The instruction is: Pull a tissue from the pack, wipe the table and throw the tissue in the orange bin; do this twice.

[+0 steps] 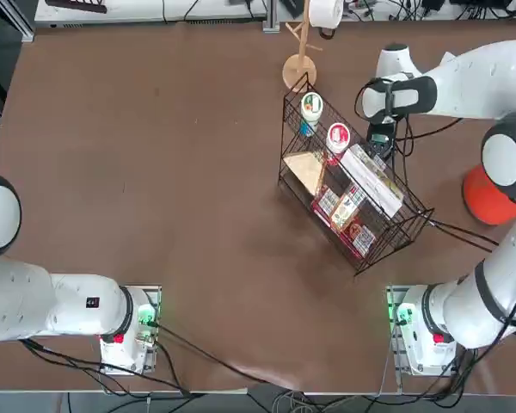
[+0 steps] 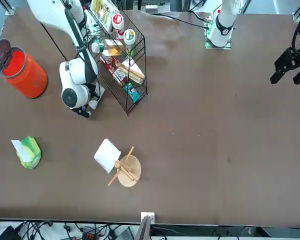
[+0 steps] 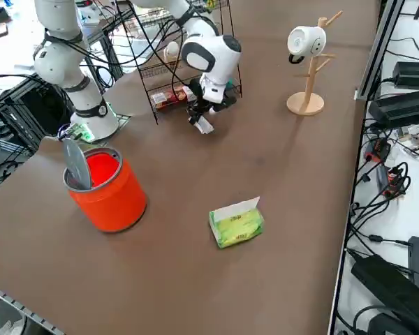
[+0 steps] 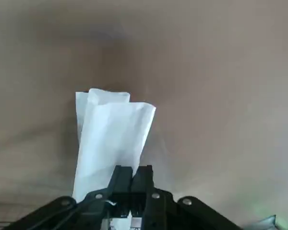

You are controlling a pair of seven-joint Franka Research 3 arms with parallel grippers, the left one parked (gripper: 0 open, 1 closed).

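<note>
**Right claw clamped on a tissue beside the wire basket**

The wrist view tells the most about the grip: the right claw (image 4: 131, 179) has its two fingers pressed together on the near edge of a white tissue (image 4: 113, 136), which hangs folded over the brown table (image 4: 221, 72). No other view shows the fingers this clearly. In the right side view the claw (image 3: 201, 120) sits low by the table, just beside the black wire basket (image 3: 169, 78), with a scrap of white tissue (image 3: 204, 125) showing under it. The front view gives the same spot, the claw (image 2: 85, 111) at the basket's (image 2: 125, 55) end and the tissue (image 2: 96, 98) a pale patch by the wrist.

From overhead, the claw (image 1: 380, 142) is mostly hidden under the arm's own wrist, and the tissue cannot be made out there; that view does show the basket's (image 1: 344, 185) contents best: two round lidded cups (image 1: 312, 107), a long white box (image 1: 372, 181) and small printed packets.

The green pack (image 3: 236, 223) lies flat on the table, well apart from the claw, with a white sheet standing up from it; the front view shows it (image 2: 28, 151) too, while the overhead view leaves it out. The orange bin (image 3: 105, 185) stands upright between the pack and the arm's base, its grey lid flap raised; overhead, only an orange edge (image 1: 486, 198) peeks from behind the arm. A wooden stand (image 3: 309, 66) carrying a white mug stands at the table's far side.
</note>
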